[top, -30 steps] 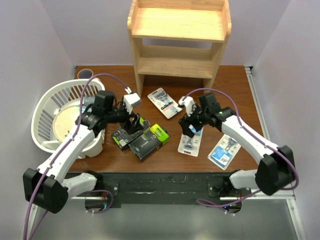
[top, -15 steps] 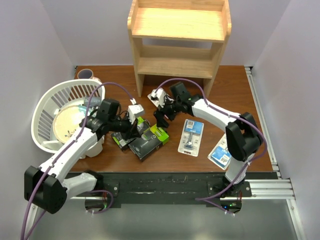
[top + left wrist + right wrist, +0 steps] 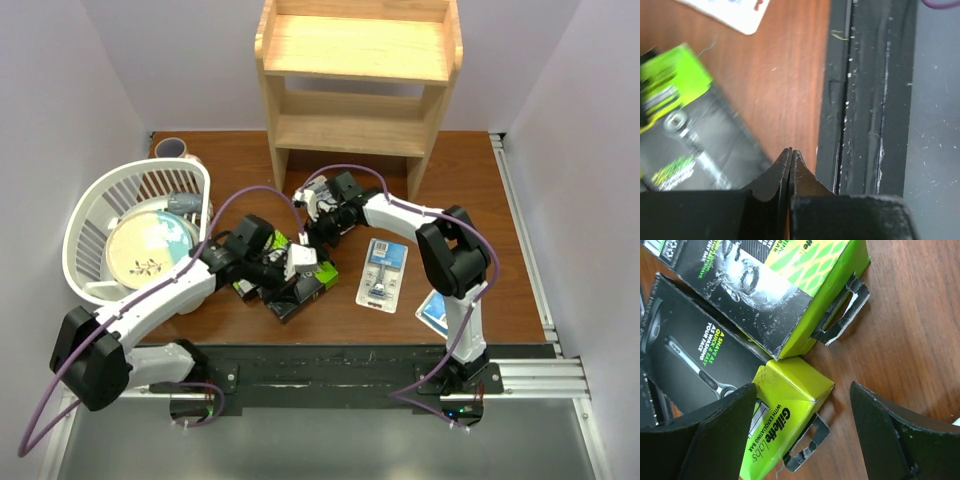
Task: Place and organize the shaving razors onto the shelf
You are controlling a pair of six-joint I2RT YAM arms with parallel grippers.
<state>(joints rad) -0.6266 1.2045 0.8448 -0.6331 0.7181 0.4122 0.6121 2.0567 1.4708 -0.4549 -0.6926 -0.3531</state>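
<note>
Two black razor boxes with lime-green ends [image 3: 285, 290] lie side by side left of the table's middle. My left gripper [image 3: 305, 272] hangs over them, shut, with nothing between its fingertips [image 3: 791, 152]; one box [image 3: 682, 125] shows to its left. My right gripper [image 3: 318, 232] is open, and its jaws straddle the lime end of one box [image 3: 790, 400] without touching it. The other box [image 3: 770, 285] lies just beyond. Two blue-and-white razor cards [image 3: 383, 272] [image 3: 437, 312] lie flat to the right. The wooden shelf [image 3: 355, 80] stands at the back with nothing on it.
A white plastic basket [image 3: 90, 205] holding a round plate [image 3: 150, 245] sits at the left. A small purple cup [image 3: 170, 148] stands behind it. The black rail [image 3: 875, 100] of the table's front edge runs close to my left gripper.
My left gripper closed and slid toward the table's front edge over the black boxes. My right arm swung left from the blister cards to the boxes' lime ends, covering the card near the shelf.
</note>
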